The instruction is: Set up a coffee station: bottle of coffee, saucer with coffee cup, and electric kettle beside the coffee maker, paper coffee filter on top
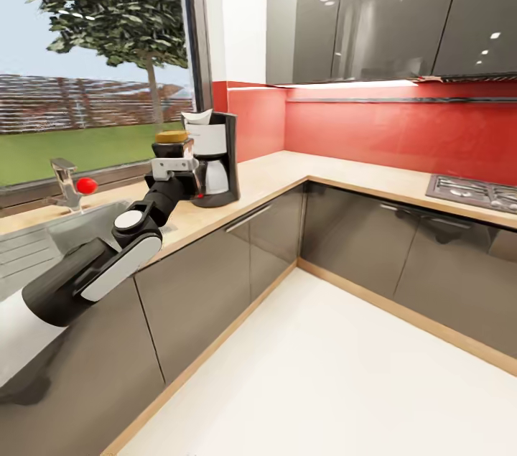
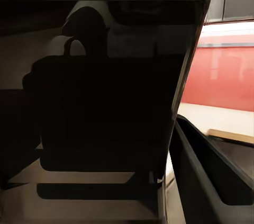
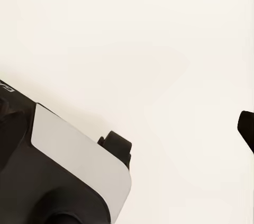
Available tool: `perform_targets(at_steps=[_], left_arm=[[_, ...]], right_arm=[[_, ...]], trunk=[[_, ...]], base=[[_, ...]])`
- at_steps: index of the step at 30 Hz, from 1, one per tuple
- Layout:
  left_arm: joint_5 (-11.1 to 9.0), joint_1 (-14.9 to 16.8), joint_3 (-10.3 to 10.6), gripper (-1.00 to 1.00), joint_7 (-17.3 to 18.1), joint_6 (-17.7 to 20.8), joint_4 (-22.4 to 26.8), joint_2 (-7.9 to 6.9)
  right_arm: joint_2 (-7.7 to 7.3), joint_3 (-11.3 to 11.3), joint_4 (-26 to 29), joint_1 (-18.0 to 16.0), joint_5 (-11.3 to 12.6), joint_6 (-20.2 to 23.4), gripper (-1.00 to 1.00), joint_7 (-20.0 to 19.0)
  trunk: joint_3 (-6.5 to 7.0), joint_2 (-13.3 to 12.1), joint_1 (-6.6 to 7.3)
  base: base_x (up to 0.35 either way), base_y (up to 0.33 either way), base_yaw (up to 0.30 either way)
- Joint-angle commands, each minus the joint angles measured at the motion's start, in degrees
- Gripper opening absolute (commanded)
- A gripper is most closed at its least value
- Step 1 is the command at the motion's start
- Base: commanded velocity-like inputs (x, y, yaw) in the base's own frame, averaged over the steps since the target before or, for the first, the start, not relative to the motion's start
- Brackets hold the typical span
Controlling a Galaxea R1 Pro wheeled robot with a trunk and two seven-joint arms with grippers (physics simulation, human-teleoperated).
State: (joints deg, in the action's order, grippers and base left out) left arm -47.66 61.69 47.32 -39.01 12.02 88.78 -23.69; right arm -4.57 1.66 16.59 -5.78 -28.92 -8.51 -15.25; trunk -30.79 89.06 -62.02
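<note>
In the head view the black-and-white coffee maker (image 1: pixel 217 167) stands on the wooden countertop (image 1: pixel 287 176) by the window, with a white paper filter (image 1: pixel 196 118) on top of it. My left gripper (image 1: pixel 175 152) is stretched out just in front of it, shut on the bottle of coffee (image 1: pixel 172 142), a dark jar with a golden-brown lid. The jar is held upright, close against the coffee maker's left side. In the left wrist view the dark bottle (image 2: pixel 106 102) sits right in front of the camera, with one finger (image 2: pixel 211 181) beside it. A dark fingertip (image 3: pixel 246 128) shows at the edge of the right wrist view.
A steel sink with a faucet (image 1: pixel 64 183) and a red knob (image 1: pixel 87 185) lies left of my arm. A stovetop (image 1: pixel 474 190) sits on the right counter run under glossy wall cabinets (image 1: pixel 388 11). Pale floor (image 1: pixel 323 370) spreads out in front of the base cabinets.
</note>
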Motion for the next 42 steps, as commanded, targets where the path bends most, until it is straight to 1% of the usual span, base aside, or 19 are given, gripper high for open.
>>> perform_targets(at_steps=[1, 8, 12, 17, 27, 31, 42], left_arm=[[-0.1, 0.1, 0.1, -1.0, -0.4, 0.3, 0.1, -0.04], [-0.1, 0.1, 0.1, -1.0, -0.4, 0.3, -0.2, -0.03], [-0.1, 0.1, 0.1, -1.0, -0.4, 0.3, -0.3, -0.03], [-0.1, 0.1, 0.1, -1.0, -0.4, 0.3, -0.4, -0.03], [-0.1, 0.1, 0.1, -1.0, -0.4, 0.3, -0.4, -0.04], [-0.1, 0.1, 0.1, -1.0, -0.4, 0.3, -0.4, -0.02], [-0.1, 0.1, 0.1, -1.0, -0.5, 0.3, -0.4, -0.02]], right_arm=[[-0.01, 0.2, 0.0, 0.0, -0.3, -0.2, 1.0, -0.2], [-0.01, 0.2, 0.0, 0.0, -0.3, -0.2, 1.0, -0.3], [-0.01, 0.2, 0.0, 0.0, -0.3, -0.2, 1.0, -0.4], [-0.01, 0.2, 0.0, 0.0, -0.3, -0.2, 1.0, -0.3], [-0.01, 0.2, 0.0, 0.0, -0.3, -0.2, 1.0, -0.2], [-0.01, 0.2, 0.0, 0.0, -0.3, -0.2, 1.0, -0.3], [-0.01, 0.2, 0.0, 0.0, -0.3, -0.2, 1.0, -0.4]], trunk=[[-0.06, 0.0, 0.0], [-0.06, 0.0, 0.0], [-0.06, 0.0, 0.0], [-0.06, 0.0, 0.0], [-0.06, 0.0, 0.0], [-0.06, 0.0, 0.0], [-0.06, 0.0, 0.0]], base=[[0.012, -0.013, 0.26], [0.004, -0.004, 0.26], [0.013, -0.047, 0.115], [0.178, -0.156, 0.111], [0.019, -0.017, 0.257], [0.122, -0.141, 0.227], [0.196, -0.213, 0.039]])
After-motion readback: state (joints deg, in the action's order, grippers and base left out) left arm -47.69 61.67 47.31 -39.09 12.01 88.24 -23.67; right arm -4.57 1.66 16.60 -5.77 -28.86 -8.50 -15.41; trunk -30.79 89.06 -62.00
